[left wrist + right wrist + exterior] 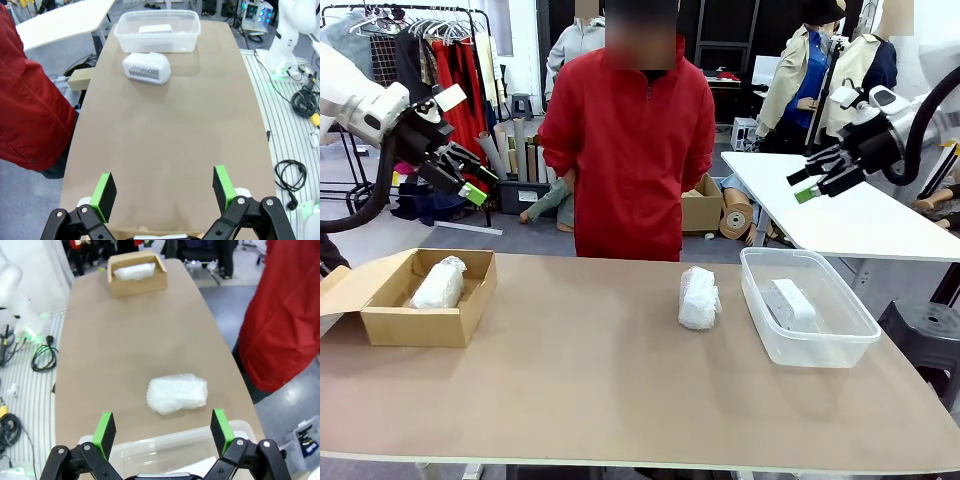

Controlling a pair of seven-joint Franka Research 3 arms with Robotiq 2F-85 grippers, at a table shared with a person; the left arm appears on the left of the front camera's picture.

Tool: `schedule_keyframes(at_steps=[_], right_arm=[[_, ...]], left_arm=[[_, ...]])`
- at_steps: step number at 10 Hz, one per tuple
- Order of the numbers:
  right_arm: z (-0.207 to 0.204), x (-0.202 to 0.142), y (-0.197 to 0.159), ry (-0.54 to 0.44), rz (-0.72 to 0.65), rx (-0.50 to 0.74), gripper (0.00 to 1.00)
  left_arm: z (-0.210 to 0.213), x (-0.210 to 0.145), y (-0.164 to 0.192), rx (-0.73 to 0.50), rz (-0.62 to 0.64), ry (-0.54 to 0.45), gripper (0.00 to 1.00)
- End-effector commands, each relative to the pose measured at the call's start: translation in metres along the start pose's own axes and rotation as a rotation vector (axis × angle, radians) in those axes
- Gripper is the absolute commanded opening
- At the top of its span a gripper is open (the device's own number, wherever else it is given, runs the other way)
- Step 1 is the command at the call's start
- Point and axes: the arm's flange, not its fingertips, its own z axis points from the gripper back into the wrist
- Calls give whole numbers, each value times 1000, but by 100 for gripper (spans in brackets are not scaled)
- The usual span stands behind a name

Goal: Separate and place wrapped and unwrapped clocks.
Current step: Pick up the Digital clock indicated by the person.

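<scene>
One wrapped clock (699, 297) (146, 68) (177, 393), a whitish bubble-wrap bundle, stands on the brown table just left of the clear tub (807, 305). A second wrapped clock (438, 283) (134, 271) lies inside the cardboard box (410, 296). The bare white clock (790, 302) (155, 29) rests in the tub. My left gripper (470, 176) (165, 189) hangs open high above the table's left end. My right gripper (808, 181) (165, 429) is open too, raised above the tub at the right. Neither holds anything.
A person in a red jacket (628, 140) stands at the far edge, hands behind the table line. A white table (840, 210) lies behind at the right. The cardboard box's flap (345, 290) is folded open to the left. Cables (295, 175) lie on the floor beside the table.
</scene>
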Motion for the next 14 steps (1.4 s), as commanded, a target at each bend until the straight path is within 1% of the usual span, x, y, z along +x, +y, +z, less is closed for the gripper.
schedule_keyframes(at_steps=[1, 2, 7, 8, 9, 14], right_arm=[[-11, -6, 11, -31, 30, -44, 100], [-14, -8, 7, -30, 26, -10, 100], [-15, -10, 3, -8, 46, 59, 100], [-15, -10, 0, 14, -3, 41, 100], [-18, -9, 6, 3, 9, 44, 100], [-18, -9, 6, 3, 9, 44, 100]], left_arm=[[1, 0, -1, -5, 3, -3, 100], [1, 0, -1, -5, 3, -3, 100], [1, 0, -1, -5, 3, -3, 100], [1, 0, -1, -5, 3, -3, 100], [1, 0, -1, -5, 3, -3, 100], [1, 0, -1, -5, 3, -3, 100]])
